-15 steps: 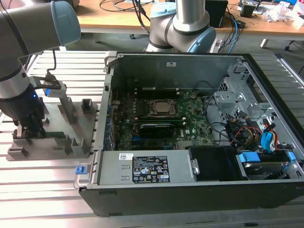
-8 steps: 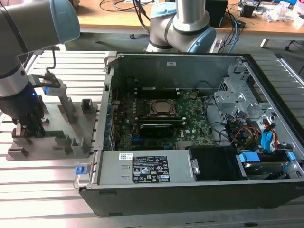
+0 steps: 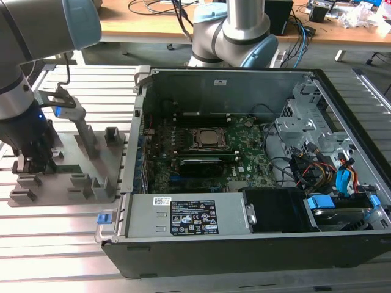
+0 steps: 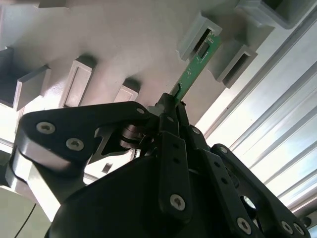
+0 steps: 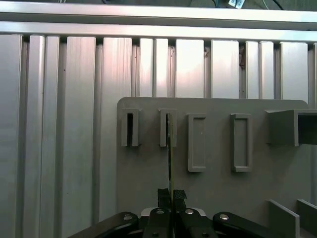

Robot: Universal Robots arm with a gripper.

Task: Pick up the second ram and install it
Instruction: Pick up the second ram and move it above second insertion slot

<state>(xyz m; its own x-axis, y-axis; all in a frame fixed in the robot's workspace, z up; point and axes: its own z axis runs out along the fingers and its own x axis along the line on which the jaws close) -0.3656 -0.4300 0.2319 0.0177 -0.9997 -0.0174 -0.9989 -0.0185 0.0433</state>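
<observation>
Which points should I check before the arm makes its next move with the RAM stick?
1. Grip: the gripper is closed on the second ram, with a finger on each side in both wrist views. Ok.
2. Alignment: the ram runs straight out from the fingertips in the first wrist view. Ok.
3. Ram free of the fixture tray: its far end sits in a tray slot. Not ok.
4. Access: the computer case is open, with the motherboard exposed. Ok.
5. Free memory slot on the motherboard: cannot tell.
</observation>
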